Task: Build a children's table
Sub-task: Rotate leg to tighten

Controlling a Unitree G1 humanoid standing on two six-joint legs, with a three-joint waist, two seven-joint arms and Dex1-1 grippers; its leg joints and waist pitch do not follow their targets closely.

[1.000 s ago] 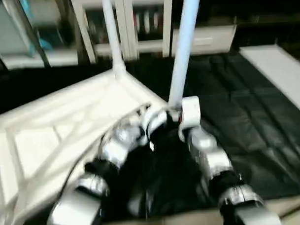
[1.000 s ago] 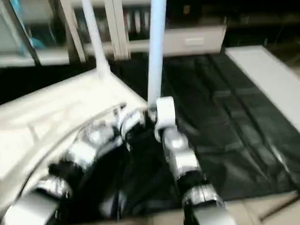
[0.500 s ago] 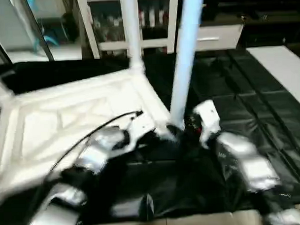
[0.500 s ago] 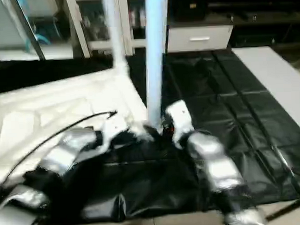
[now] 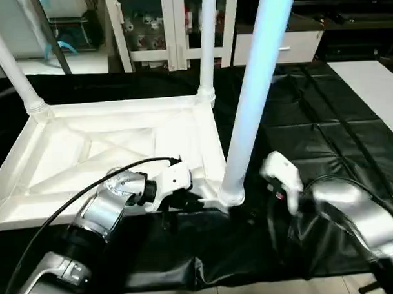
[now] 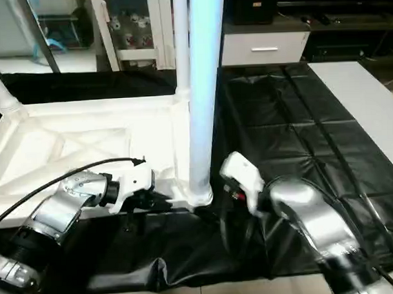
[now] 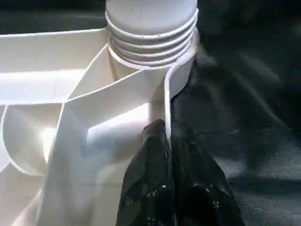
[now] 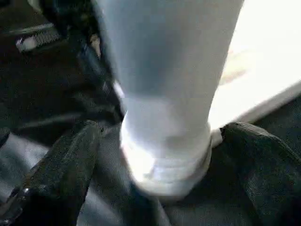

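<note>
Flanking leg (image 8: 164,117), right pincer (image 8: 155,174) spread

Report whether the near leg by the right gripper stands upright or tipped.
Upright. The near leg rises from its corner socket of the upside-down tabletop; the right gripper stands open, its fingers apart on either side of its base.

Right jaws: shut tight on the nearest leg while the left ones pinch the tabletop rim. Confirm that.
Not quite. The right gripper stands open, one finger on each side of the nearest leg, with gaps to it, as the right wrist view shows. The rest holds: the left gripper is shut on the tabletop rim, seen in the left wrist view.
</note>
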